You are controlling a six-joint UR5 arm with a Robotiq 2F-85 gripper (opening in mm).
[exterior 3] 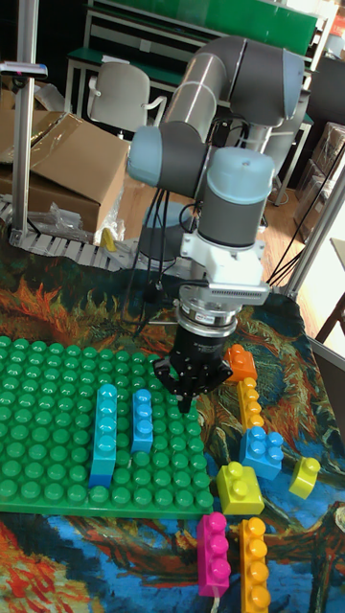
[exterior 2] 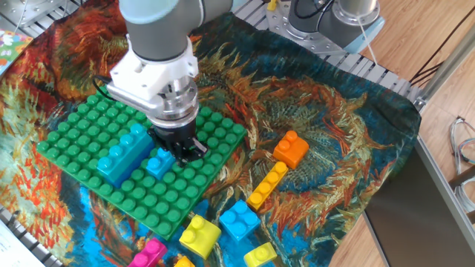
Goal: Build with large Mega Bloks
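On green studded plastic baseplate you see long light-blue brick and shorter blue brick side by side, both seated on studs. Black two-finger gripper hangs over plate at blue brick's 1 o'clock end; fingers are almost pressed together. Off plate, toward 4 o'clock on patterned cloth: orange square brick, long yellow-orange brick, blue square brick, yellow square brick, pink long brick.

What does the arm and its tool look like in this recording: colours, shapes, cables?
The arm has thick silver-grey tube links with light-blue caps on the round joints. A white bracket and a ribbed silver metal ring sit at the wrist. Below them is the tool, compact and black with two short fingers. Thin black cables hang beside the wrist.
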